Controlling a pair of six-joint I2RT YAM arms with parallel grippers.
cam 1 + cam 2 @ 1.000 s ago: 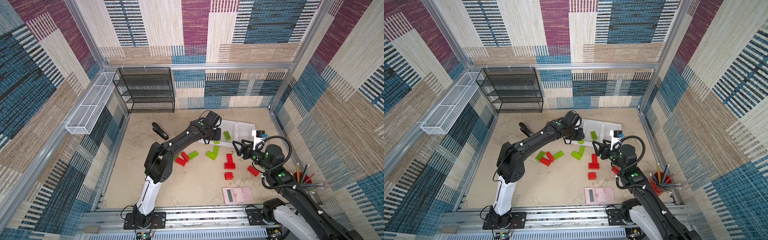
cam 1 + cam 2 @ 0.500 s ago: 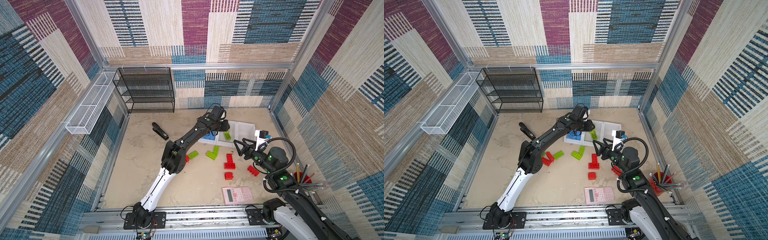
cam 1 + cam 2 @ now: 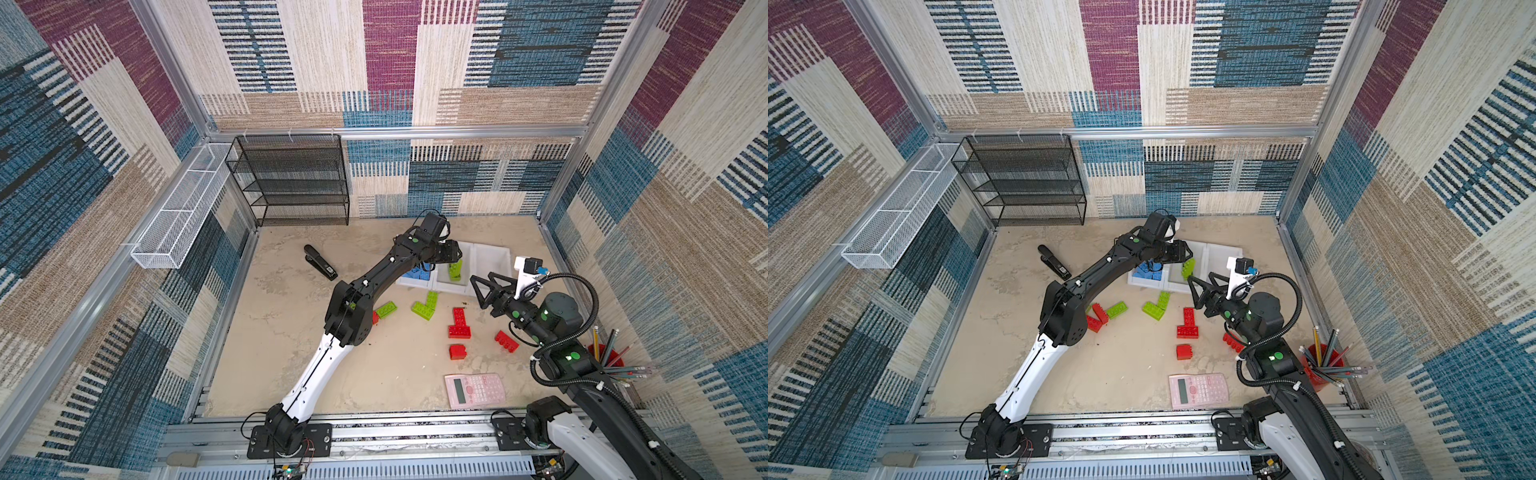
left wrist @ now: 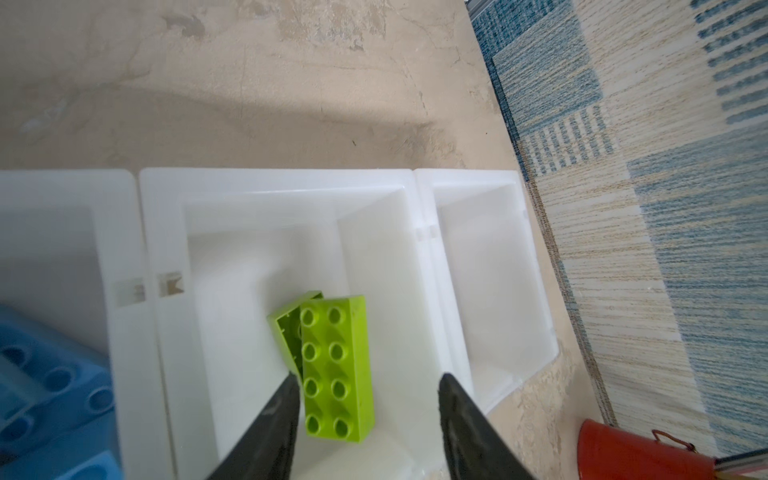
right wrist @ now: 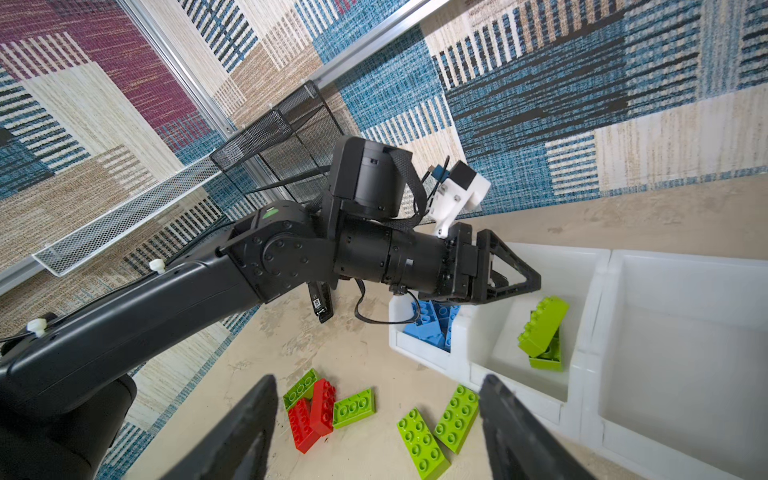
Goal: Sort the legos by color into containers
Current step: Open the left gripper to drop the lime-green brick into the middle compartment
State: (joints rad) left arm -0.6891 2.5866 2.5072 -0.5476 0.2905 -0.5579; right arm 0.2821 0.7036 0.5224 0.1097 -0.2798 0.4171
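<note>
Three white containers stand in a row. The left one holds blue legos, the right one shows nothing inside. My left gripper hangs open over the middle container. A green lego lies loose there beside one fingertip, leaning on another green one. My right gripper is open and holds nothing, above the floor near the containers' front. Below it lie two green legos and a red and green heap. More red legos lie nearer the front.
A pink calculator lies near the front rail. A red cup of pencils stands at the right wall. A black stapler lies left of the containers. A black mesh rack and a white wire basket are at the back left.
My left arm has stretched out and carried its gripper to the right over the middle container. Its jaws have opened and let go of the green lego. The right gripper has barely shifted.
</note>
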